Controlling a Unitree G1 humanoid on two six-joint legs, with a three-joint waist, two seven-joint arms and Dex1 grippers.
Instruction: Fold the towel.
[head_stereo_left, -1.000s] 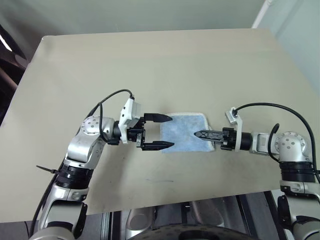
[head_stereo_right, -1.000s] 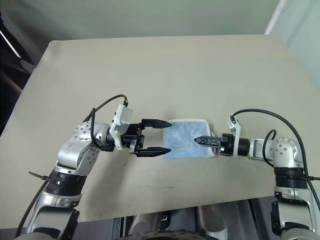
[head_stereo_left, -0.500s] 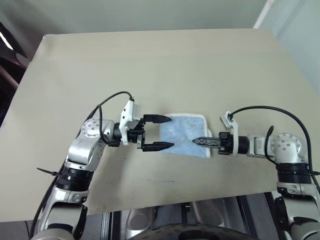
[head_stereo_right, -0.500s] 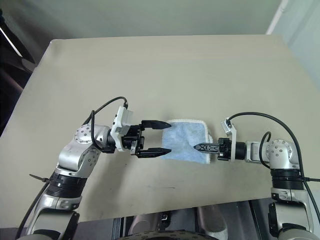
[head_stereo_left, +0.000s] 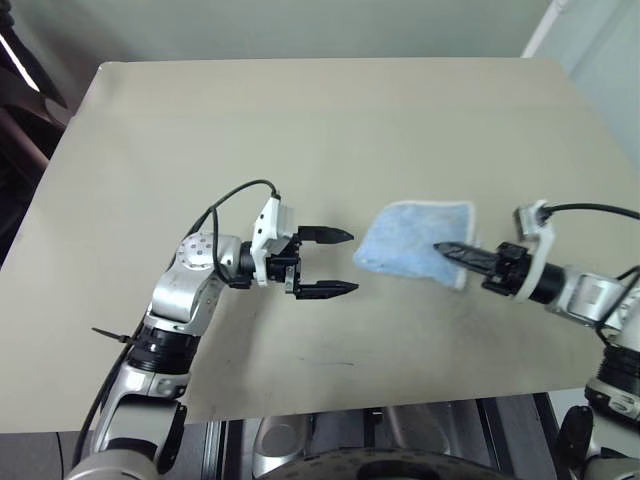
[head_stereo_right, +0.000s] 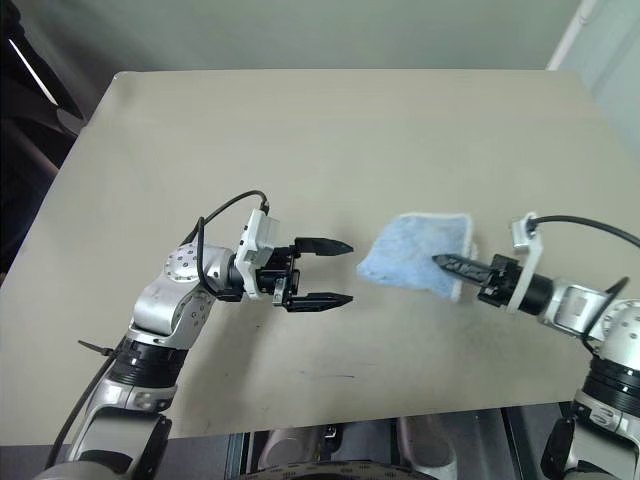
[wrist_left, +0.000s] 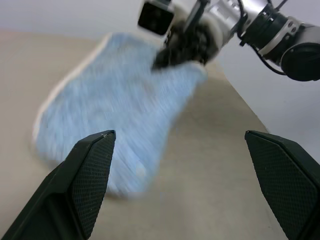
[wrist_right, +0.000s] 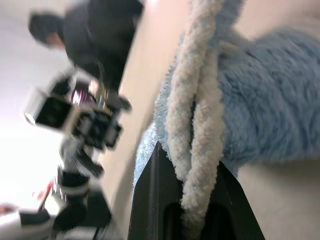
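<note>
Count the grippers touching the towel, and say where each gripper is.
1. The right gripper is shut on the towel, holding its edge. The left gripper hangs open, beside the towel and apart from it.

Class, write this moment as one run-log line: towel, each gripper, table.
towel: lifted by its right edge | right gripper: shut on towel | left gripper: open, empty, beside towel | table: tan

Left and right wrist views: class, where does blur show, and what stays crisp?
Left wrist view: the towel and the right gripper pinching it are smeared, while the left gripper and its open fingers stay crisp. Right wrist view: the left gripper is blurred in the background; the towel's cream edging is sharper.
</note>
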